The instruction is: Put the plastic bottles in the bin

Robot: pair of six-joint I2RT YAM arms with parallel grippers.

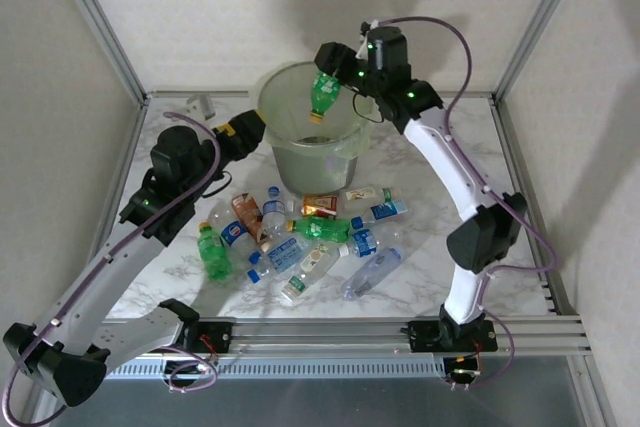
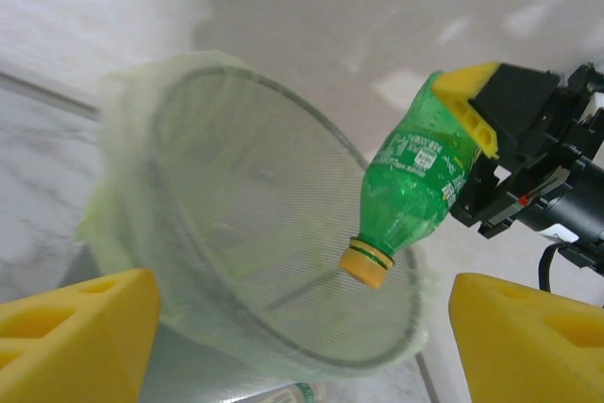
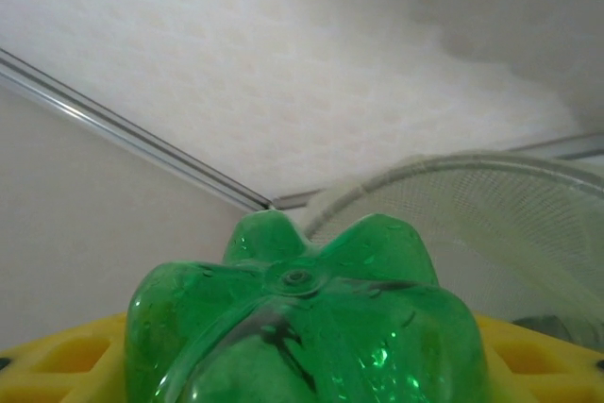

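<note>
Clamped at its base end by the right gripper [image 1: 335, 75], cap hanging below the fingers, bin [image 1: 272, 97] directly beneath: green plastic bottle [image 1: 321, 95]. Judged light, thin-walled, slick, crushable; best pinched gently mid-body. Alongside, left gripper [image 1: 243, 133] spread wide, empty.

Soft, even light comes from above me, with faint grey shadows on the back wall [image 1: 250, 7]. By my left wrist the yellow fingers [image 2: 75, 337] blur at the frame's bottom; the green bottle [image 2: 415, 176] ahead is crisp. At my right wrist its base glints, the bin [image 3: 528, 224] beyond hazy.
</note>
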